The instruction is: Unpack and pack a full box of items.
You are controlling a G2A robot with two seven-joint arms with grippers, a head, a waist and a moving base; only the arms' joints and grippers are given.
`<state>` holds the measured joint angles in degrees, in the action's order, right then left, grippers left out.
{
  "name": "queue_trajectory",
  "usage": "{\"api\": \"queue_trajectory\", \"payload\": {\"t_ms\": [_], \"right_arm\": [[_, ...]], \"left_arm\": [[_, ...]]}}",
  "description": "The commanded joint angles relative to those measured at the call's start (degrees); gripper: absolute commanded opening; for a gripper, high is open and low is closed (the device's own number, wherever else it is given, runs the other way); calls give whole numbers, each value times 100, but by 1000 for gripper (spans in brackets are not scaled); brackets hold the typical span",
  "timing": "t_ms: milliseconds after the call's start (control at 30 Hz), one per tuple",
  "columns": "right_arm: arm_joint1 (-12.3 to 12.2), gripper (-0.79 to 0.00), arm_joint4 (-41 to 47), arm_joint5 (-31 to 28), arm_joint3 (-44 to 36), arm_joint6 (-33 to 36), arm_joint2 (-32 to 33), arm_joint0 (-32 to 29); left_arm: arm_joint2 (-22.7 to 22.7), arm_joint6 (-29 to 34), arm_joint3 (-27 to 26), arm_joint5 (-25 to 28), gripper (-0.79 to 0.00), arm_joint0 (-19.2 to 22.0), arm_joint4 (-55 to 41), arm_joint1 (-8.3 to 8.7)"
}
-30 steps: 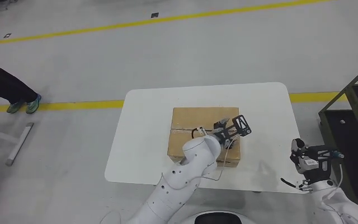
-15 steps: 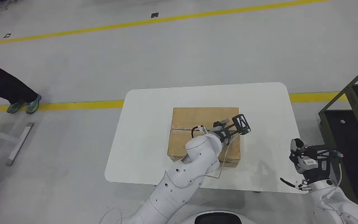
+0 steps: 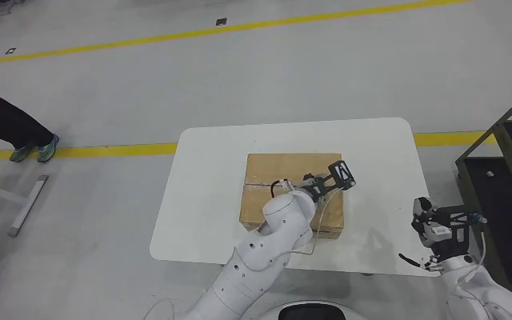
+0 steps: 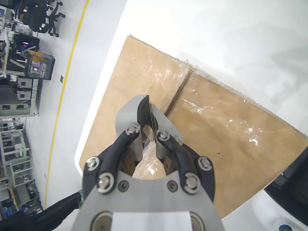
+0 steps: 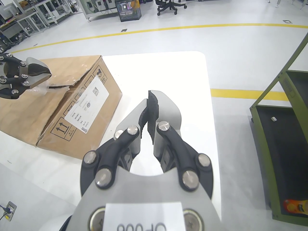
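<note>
One cardboard box, set near the middle of the white table. Lies flat and upright, long axis running across the robot's front, left to right. Two top flaps, both closed, meeting in one seam along that same long axis. One short end turned toward the robot's right, bearing one white label and printed arrows aimed at the box top. Ragged, torn cardboard at the seam's right end, just under the left gripper. Crinkled clear tape over the flaps on both sides of the seam.

Two grippers. Left gripper above the box's right end, over the seam, fingers pressed together and pinching a loose bit of the clear tape, film trailing from the tips down toward the box top. Right gripper well apart from the box, out by the table's near right corner, aimed back toward the labelled end; fingers pressed together, pads meeting, nothing between them.

One green cart with a black inner floor, standing off the table's right side, one small pale scrap lying in it. Two yellow floor lines, one far beyond the table, one passing behind it.
</note>
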<state>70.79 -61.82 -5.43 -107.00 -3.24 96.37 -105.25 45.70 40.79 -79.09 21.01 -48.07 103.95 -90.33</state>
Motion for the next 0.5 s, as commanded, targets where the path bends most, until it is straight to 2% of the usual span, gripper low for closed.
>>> {"api": "queue_trajectory", "payload": {"t_ms": [0, 200, 467], "right_arm": [[3, -785, 33, -17, 0, 13, -3, 6], [9, -785, 218, -164, -57, 112, -17, 56], [-3, -785, 698, -779, -430, 392, -56, 211]], "left_arm": [[91, 21, -131, -14, -785, -55, -16, 16], [479, 64, -574, -26, -785, -268, 49, 102], [1065, -50, -1241, 229, -785, -539, 389, 265]]}}
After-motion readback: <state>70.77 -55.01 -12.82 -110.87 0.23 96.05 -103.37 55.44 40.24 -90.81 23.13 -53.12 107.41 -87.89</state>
